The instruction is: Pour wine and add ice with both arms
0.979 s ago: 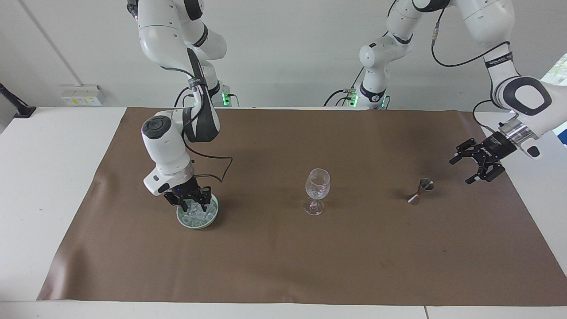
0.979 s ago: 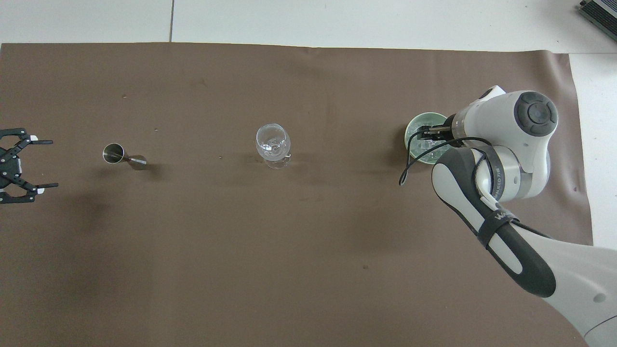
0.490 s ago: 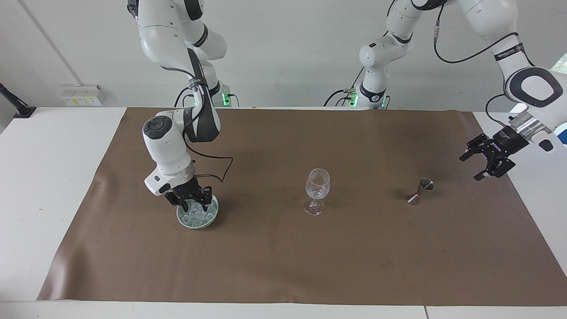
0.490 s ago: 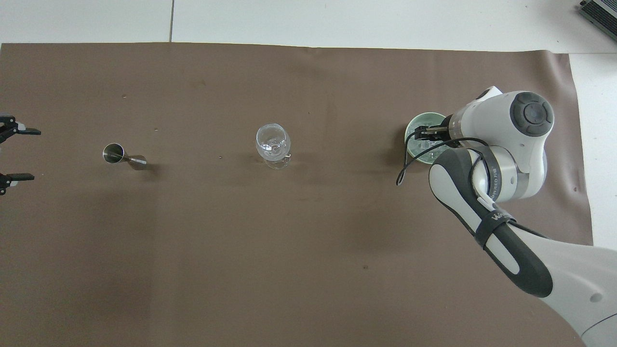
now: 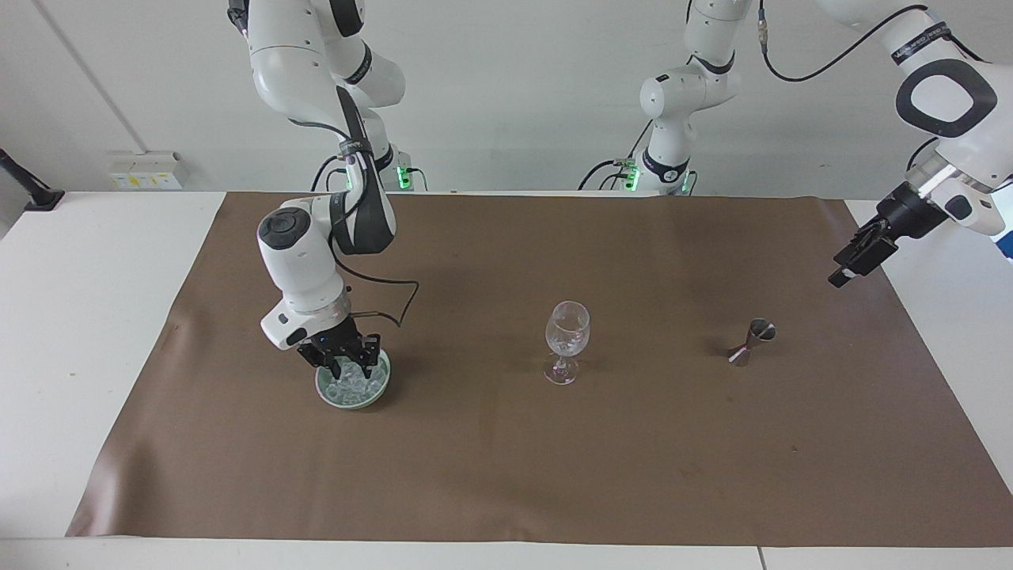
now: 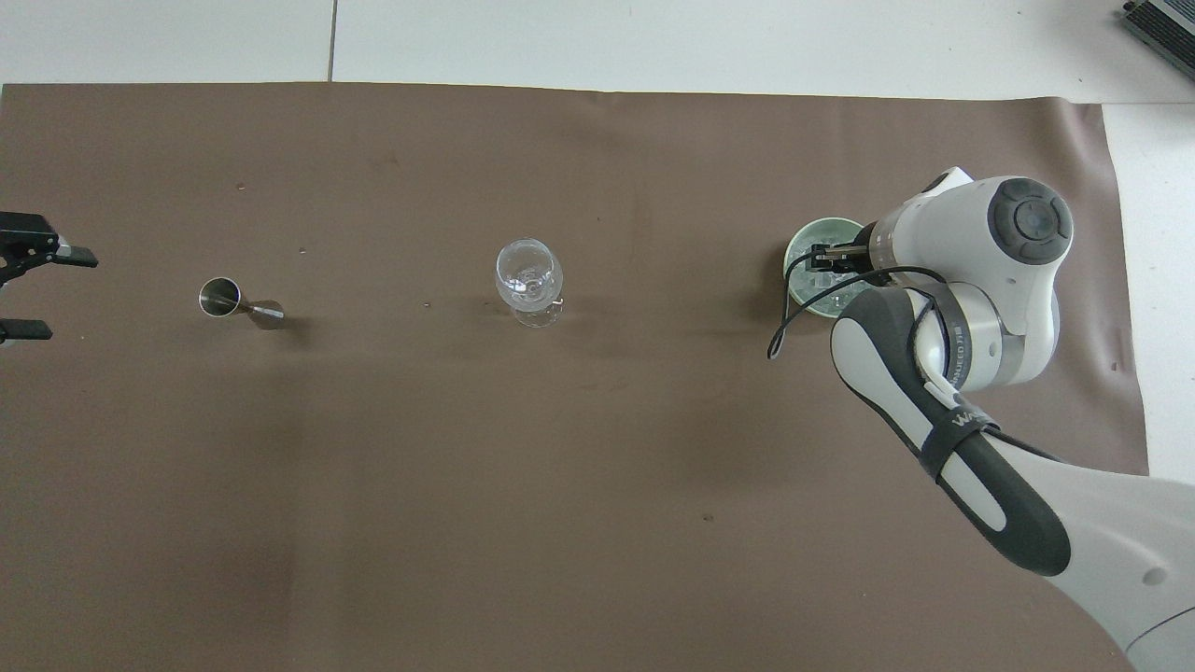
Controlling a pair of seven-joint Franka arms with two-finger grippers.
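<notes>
A small green bowl (image 5: 352, 386) (image 6: 808, 233) near the right arm's end of the table holds the ice (image 5: 354, 385), a heap of clear chunks. My right gripper (image 5: 345, 362) (image 6: 825, 265) reaches down into the bowl, its tip among the ice. A clear wine glass (image 5: 567, 339) (image 6: 528, 276) stands upright mid-table. My left gripper (image 5: 845, 273) (image 6: 51, 291) hangs open and empty in the air over the brown mat's edge at the left arm's end, apart from the steel jigger (image 5: 752, 340) (image 6: 224, 299). No wine is in view.
A brown mat (image 5: 506, 475) covers most of the white table. The right arm's black cable (image 5: 396, 305) loops down beside the bowl. A white box (image 5: 146, 169) sits by the wall off the mat.
My left arm has lifted and drawn back toward its end of the table, its wrist turning the gripper edge-on. My right gripper has stayed down in the ice bowl.
</notes>
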